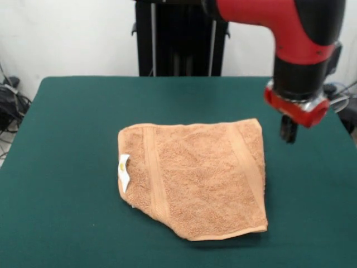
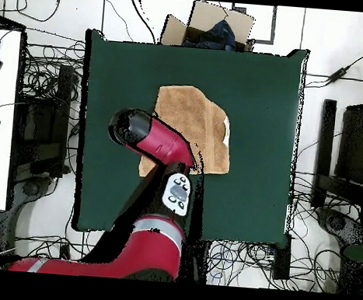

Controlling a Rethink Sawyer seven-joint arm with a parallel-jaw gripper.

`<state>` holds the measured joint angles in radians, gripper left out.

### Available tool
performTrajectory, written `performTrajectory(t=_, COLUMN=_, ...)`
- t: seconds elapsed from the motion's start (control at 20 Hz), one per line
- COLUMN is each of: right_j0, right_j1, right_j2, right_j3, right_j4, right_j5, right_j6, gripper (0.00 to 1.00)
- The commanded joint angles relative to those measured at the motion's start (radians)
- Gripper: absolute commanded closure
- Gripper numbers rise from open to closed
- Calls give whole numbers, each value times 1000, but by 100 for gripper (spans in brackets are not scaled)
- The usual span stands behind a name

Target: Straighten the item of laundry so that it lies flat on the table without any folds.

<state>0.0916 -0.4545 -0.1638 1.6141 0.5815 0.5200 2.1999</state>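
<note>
Item 1, surface: the table (image 1: 67, 223), dark green felt-like cloth, fills the lower and middle front view. In the overhead view it is a large rectangle at frame centre, far bigger than what lies on it.

Item 2, the item of laundry (image 1: 195, 178): a tan-orange terry towel, centre of the front view, slightly right of middle. Not flat; its outline is irregular, with a point at the lower right and one part doubled over. Two woven border bands run from the upper edge toward the lower edge, leaning rightward as they descend. Its longer stretch goes from upper left to lower right. A white label (image 1: 124, 172) with yellow print sits at its left edge.

Item 3, my gripper (image 1: 288, 129): hanging at the right of the front view, above the table just beyond the towel's upper right corner, apart from it. Only a dark tip shows beneath the red wrist ring; spread or pressed together, I cannot tell. Overhead, my own arm hides it and covers part of the towel.

Item 4, room: white wall beyond; overhead, cables on a pale floor, a cardboard box (image 2: 218, 25) past the table's top edge.
</note>
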Motion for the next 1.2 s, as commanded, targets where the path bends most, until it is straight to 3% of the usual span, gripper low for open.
performTrajectory(t=0.05, right_j0=-31, right_j1=75, right_j2=-96, right_j3=-249, right_j4=-85, right_j5=172, right_j6=171, gripper=100)
performTrajectory(t=0.55, right_j0=-97, right_j1=148, right_j2=-107, right_j3=-471, right_j4=-170, right_j5=311, right_j6=98, gripper=100)
performTrajectory(t=1.2, right_j0=-157, right_j1=208, right_j2=-67, right_j3=-598, right_j4=-225, right_j5=327, right_j6=69, gripper=100)
